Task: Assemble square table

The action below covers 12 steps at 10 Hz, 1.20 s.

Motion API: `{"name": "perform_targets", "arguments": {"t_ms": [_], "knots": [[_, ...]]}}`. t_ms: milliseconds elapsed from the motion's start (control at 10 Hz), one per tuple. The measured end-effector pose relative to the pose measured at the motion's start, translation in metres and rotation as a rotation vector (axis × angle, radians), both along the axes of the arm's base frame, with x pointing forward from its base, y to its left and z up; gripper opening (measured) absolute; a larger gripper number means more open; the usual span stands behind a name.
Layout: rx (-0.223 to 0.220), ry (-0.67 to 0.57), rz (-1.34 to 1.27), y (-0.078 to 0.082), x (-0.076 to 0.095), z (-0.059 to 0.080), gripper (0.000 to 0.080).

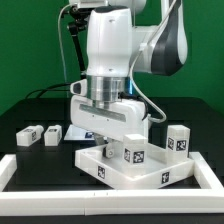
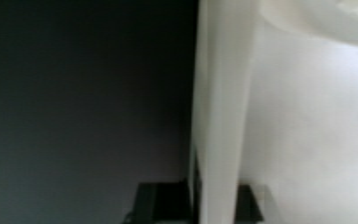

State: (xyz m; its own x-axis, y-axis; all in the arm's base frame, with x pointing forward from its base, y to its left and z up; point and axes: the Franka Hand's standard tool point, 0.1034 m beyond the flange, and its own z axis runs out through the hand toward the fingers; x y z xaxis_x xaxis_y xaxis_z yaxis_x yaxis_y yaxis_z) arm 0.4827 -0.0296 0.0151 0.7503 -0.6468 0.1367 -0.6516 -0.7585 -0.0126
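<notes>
Down front, the border rail (image 1: 15, 170) hems the dark table (image 1: 30, 105). The square top (image 1: 150, 172) lies just inside it toward the exterior view's right, with open room on the left around two lying legs (image 1: 40, 134). The gripper (image 1: 103, 138) pinches the top's raised rim (image 2: 220, 100) between its dark fingertips (image 2: 158, 200); tags show on the white top's sides.

Border rail (image 1: 40, 201) — black tabletop (image 1: 40, 160), green backdrop (image 1: 25, 50)

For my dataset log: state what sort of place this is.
Most likely a robotics lab test bench: a Franka arm over a black table, a plain green backdrop, and white tagged legs beside a square top.
</notes>
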Motion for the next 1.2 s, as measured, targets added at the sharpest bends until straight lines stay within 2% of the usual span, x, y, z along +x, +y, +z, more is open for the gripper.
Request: {"name": "perform_targets", "arguments": {"t_ms": [100, 400, 700, 1000, 1200], "knots": [[-0.038, -0.011, 0.138, -0.006, 0.004, 0.001, 0.0064], [-0.065, 0.015, 0.328, -0.006, 0.003, -0.001, 0.0063], [-0.161, 0.025, 0.778, -0.003, 0.023, 0.004, 0.0064], [-0.193, 0.038, 0.947, -0.006, 0.027, 0.006, 0.0064], [-0.273, 0.036, 1.246, -0.001, 0.055, 0.009, 0.0067]]}}
